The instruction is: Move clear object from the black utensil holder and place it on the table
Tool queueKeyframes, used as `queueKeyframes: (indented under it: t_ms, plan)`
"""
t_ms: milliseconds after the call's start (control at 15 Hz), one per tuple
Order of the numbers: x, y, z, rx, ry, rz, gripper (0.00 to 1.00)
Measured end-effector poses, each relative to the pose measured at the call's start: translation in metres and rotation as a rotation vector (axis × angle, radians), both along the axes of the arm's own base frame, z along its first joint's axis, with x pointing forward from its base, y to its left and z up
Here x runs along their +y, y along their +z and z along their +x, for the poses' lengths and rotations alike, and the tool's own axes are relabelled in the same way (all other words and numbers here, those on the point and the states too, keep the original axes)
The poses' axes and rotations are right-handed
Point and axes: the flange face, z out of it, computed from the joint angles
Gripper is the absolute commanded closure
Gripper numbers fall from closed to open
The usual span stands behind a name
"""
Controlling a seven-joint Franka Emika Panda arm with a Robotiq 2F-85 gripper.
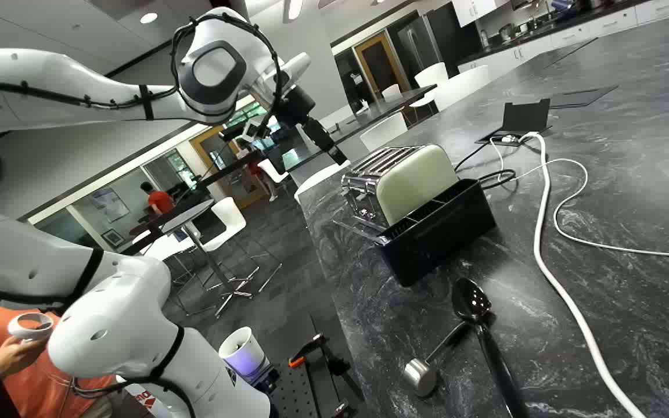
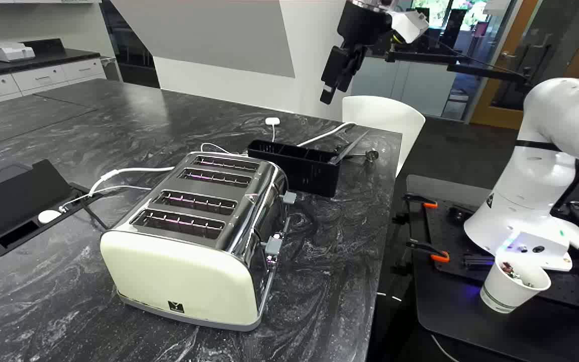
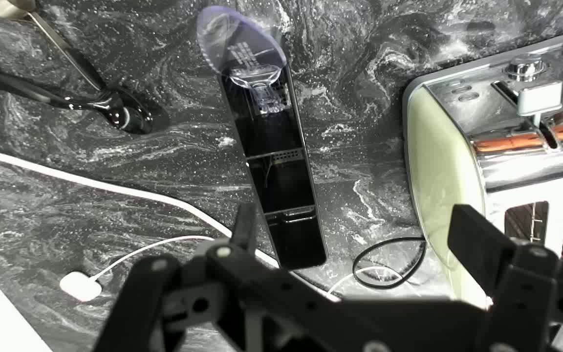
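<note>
The black utensil holder (image 1: 442, 238) stands on the dark veined table (image 1: 630, 168) beside the toaster; it also shows in an exterior view (image 2: 294, 168) and the wrist view (image 3: 289, 183). The clear object (image 3: 242, 44) leans in the holder's end compartment, its broad, rounded end sticking out past the rim. It also shows, tilted, in both exterior views (image 1: 360, 231) (image 2: 350, 148). My gripper (image 3: 352, 220) is open and empty, high above the table and apart from the holder, its fingers pointing down; it also shows in both exterior views (image 1: 334, 155) (image 2: 327, 95).
A cream four-slot toaster (image 2: 184, 281) stands close beside the holder. A black spoon (image 1: 488, 342) and metal scoop (image 1: 420, 376) lie on the table. White cables (image 1: 543, 255) and a small black box (image 2: 15, 196) are also there. The table's edge is near the holder.
</note>
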Motion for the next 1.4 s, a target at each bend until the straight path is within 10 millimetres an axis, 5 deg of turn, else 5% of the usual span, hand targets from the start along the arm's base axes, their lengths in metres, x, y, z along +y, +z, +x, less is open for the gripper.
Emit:
queueKeyframes:
  t_ms: [800, 1400]
  plan:
    - [-0.007, -0.007, 0.001, 0.036, -0.012, -0.008, 0.00]
    - [-0.072, -0.041, 0.009, 0.109, -0.349, 0.048, 0.00]
